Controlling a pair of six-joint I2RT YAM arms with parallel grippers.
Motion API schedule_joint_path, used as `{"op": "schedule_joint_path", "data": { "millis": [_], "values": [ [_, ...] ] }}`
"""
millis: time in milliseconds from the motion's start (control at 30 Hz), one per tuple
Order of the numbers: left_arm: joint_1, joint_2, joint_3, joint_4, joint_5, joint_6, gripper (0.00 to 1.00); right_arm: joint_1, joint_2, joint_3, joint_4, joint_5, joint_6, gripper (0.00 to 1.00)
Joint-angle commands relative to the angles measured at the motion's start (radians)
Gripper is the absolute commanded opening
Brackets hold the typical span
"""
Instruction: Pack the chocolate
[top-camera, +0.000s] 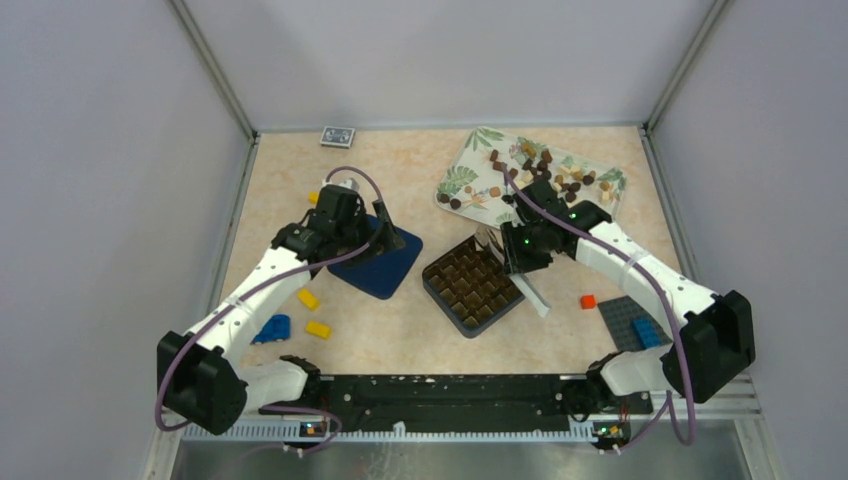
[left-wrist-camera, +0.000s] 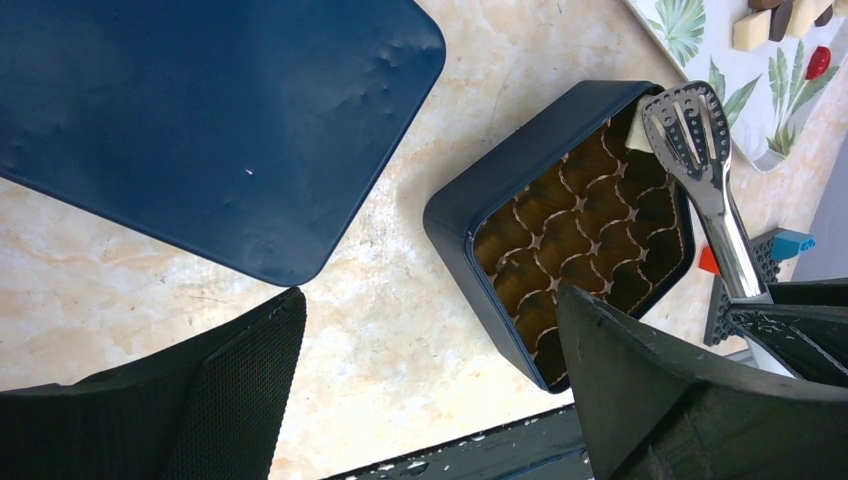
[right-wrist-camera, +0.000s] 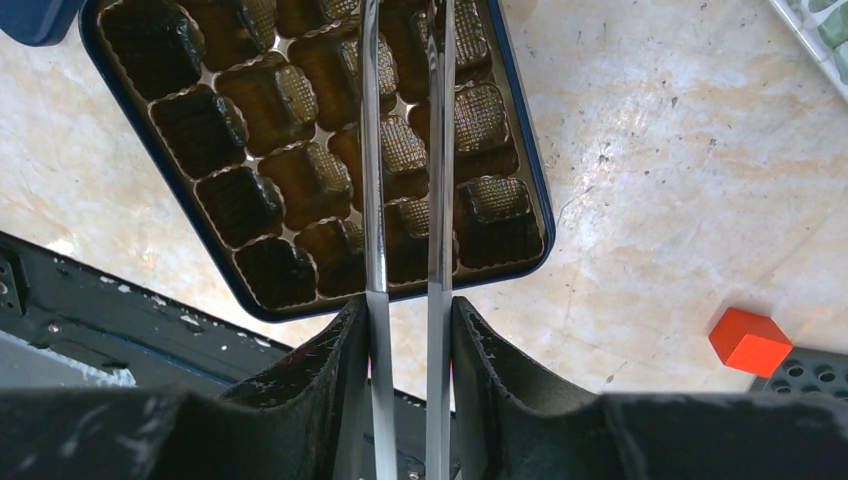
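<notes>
1. Chocolate (top-camera: 545, 172): find the dark brown, light brown and cream pieces scattered on the leaf-print tray (top-camera: 462, 158), upper right of the top view.
2. Check the dark blue box (top-camera: 443, 303) at centre frame. It holds a brown moulded liner (right-wrist-camera: 300, 170) divided into square cells. The cells you can see show bare liner.
3. Note the box lid (top-camera: 388, 277) lying flat on the table (top-camera: 400, 340), left of the box and apart from it.
4. Right gripper (right-wrist-camera: 408, 312): the jaws are narrowed onto the handles of the metal tongs (right-wrist-camera: 372, 200). The tong blades reach out over the box.
5. In the left wrist view, a cream piece (left-wrist-camera: 628, 135) shows at the slotted tong head, at the box's upper corner. You cannot tell whether the tongs grip it or it lies in a cell.
6. Left gripper (left-wrist-camera: 428, 300): the jaws are spread fully and hold nothing. It hangs over the lid.
</notes>
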Motion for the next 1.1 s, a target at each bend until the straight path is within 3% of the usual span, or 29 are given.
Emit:
{"op": "schedule_joint_path", "data": {
  "millis": [0, 167, 567, 733, 1067],
  "values": [
    [0.004, -0.006, -0.012, 0.041, 0.008, -0.002, 0.99, 0.013, -0.007, 0.010, 0.036, 0.001, 0.013, 0.34],
    [0.004, -0.005, -0.014, 0.046, 0.009, 0.000, 0.99, 0.012, -0.006, 0.011, 0.035, 0.000, 0.016, 0.38],
    [0.006, -0.001, -0.005, 0.050, 0.001, 0.013, 0.99, 0.013, -0.067, 0.100, 0.024, 0.041, 0.032, 0.35],
    [0.005, -0.025, -0.016, 0.062, -0.006, 0.009, 0.99, 0.002, -0.093, 0.147, 0.015, 0.127, 0.024, 0.35],
    [0.014, -0.007, 0.005, 0.037, -0.047, 0.038, 0.99, -0.244, -0.115, 0.097, -0.028, 0.127, -0.032, 0.34]
  ]
}}
